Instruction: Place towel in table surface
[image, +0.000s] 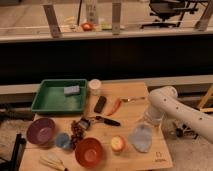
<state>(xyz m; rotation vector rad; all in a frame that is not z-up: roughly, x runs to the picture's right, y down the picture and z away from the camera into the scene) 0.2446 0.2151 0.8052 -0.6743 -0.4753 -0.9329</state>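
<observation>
The towel (140, 138) is a pale blue cloth lying crumpled on the wooden table (135, 107) near its front right part. My gripper (150, 121) hangs at the end of the white arm (165, 102), which comes in from the right. The gripper is right above the towel's upper edge and seems to touch it. The arm's wrist hides the contact.
A green tray (50, 100) with a blue sponge (71, 90) sits at the back left. A white cup (94, 87), a black object (100, 104), a red pepper (114, 106), grapes (76, 131), an apple (117, 144), a red bowl (88, 151) and a purple bowl (40, 131) lie left of the towel.
</observation>
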